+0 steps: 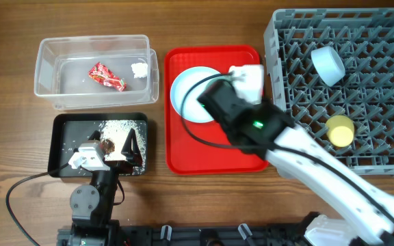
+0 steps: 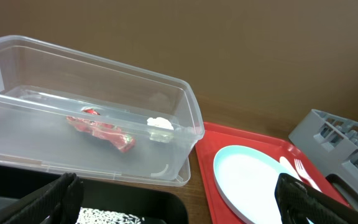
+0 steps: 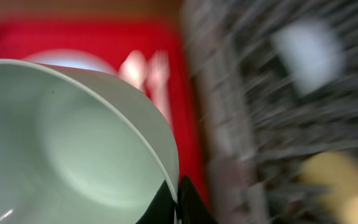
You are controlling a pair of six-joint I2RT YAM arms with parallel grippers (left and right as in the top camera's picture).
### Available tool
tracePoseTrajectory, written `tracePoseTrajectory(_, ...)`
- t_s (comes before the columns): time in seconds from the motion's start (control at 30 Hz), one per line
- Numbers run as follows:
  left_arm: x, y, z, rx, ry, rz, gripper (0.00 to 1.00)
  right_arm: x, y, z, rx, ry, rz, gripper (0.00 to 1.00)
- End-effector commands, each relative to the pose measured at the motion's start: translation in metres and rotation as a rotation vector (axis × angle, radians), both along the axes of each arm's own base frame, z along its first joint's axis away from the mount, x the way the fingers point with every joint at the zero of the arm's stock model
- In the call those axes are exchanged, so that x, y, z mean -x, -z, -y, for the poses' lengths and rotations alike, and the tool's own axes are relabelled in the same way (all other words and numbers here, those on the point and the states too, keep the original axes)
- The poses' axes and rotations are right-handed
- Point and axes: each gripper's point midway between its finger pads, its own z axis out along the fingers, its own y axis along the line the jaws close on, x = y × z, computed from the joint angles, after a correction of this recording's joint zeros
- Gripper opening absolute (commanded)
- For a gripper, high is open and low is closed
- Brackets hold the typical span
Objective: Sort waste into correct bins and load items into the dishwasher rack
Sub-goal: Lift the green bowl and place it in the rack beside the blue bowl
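Green bowl — rim in right gripper

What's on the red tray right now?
A pale blue plate and a white fork beside it. The right arm, holding a bowl, covers much of the tray from overhead, so anything under it is hidden.

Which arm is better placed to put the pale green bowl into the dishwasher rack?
Right. The right gripper holds the pale green bowl near the dishwasher rack; the left gripper is open over the black tray.
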Motion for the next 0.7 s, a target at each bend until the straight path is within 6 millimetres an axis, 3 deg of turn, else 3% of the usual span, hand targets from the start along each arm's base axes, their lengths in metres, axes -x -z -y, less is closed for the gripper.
tracePoseTrajectory(0.0, 0.000, 0.000, -0.001, -0.013, 0.001, 0.002, 1.00, -0.010, -0.105, 0.078, 0.481, 0.292, 0.440, 0.04)
tracePoseTrajectory(0.03, 0.000, 0.000, -0.001, -0.013, 0.001, 0.002, 1.00, -0.011, -0.116, 0.087, 0.545, 0.342, 0.471, 0.04)
tracePoseTrajectory(0.13, 0.000, 0.000, -0.001, -0.013, 0.001, 0.002, 1.00, -0.028, -0.124, 0.113, 0.640, 0.399, 0.393, 0.04)
tracePoseTrajectory(0.2, 0.000, 0.000, -0.001, -0.013, 0.001, 0.002, 1.00, -0.041, -0.131, 0.147, 0.684, 0.498, 0.348, 0.04)
tracePoseTrajectory(0.4, 0.000, 0.000, -0.001, -0.013, 0.001, 0.002, 1.00, -0.048, -0.143, 0.202, 0.756, 0.631, 0.262, 0.04)
tracePoseTrajectory(0.5, 0.000, 0.000, -0.001, -0.013, 0.001, 0.002, 1.00, -0.046, -0.145, 0.216, 0.823, 0.627, 0.177, 0.04)
tracePoseTrajectory(0.67, 0.000, 0.000, -0.001, -0.013, 0.001, 0.002, 1.00, -0.051, -0.142, 0.238, 0.763, 0.696, 0.222, 0.04)
